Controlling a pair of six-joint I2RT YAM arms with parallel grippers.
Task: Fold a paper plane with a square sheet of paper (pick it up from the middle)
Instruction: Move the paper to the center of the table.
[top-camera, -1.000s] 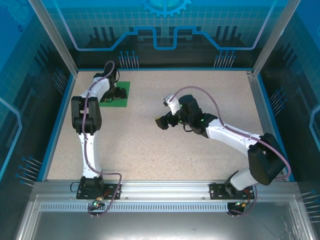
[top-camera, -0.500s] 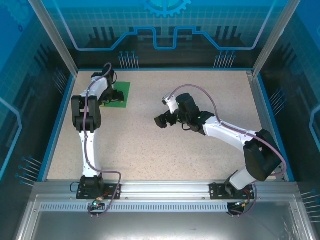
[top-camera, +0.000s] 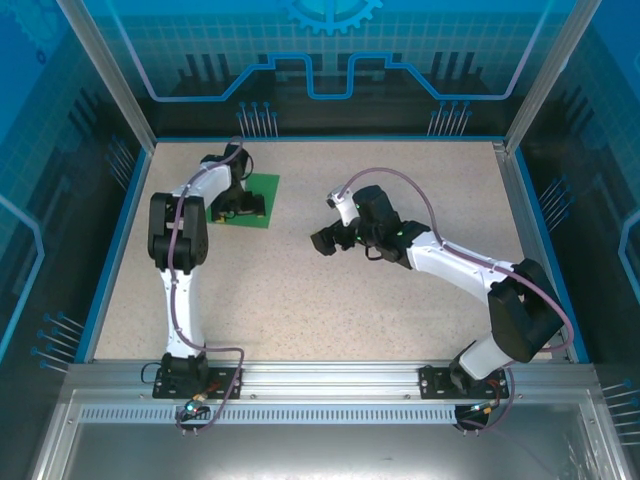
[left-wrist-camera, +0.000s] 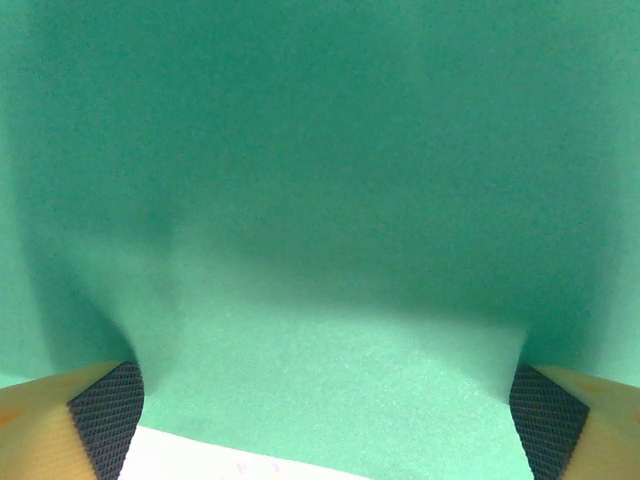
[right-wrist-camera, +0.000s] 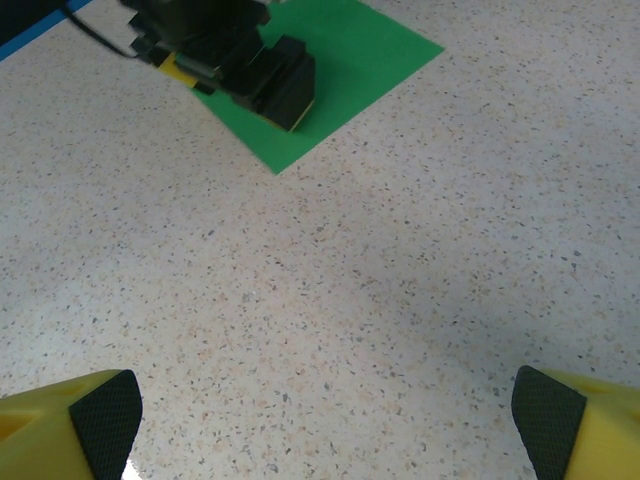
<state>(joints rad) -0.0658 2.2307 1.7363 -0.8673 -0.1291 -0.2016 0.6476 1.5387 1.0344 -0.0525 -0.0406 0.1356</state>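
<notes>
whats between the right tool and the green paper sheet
Nothing but bare speckled table: the right wrist view shows an open stretch from the right tool to the square sheet of paper.

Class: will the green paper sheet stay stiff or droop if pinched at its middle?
The square sheet of paper looks thin and lies flat on the table, so it probably droops around a pinch. Being light, it likely slides if pushed sideways.

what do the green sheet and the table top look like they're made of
The green sheet is probably thin matte paper: it lies flat with crisp straight edges and no shine. The table top looks like smooth speckled laminate or stone-look composite, beige with fine dark flecks; which one is unclear.
</notes>
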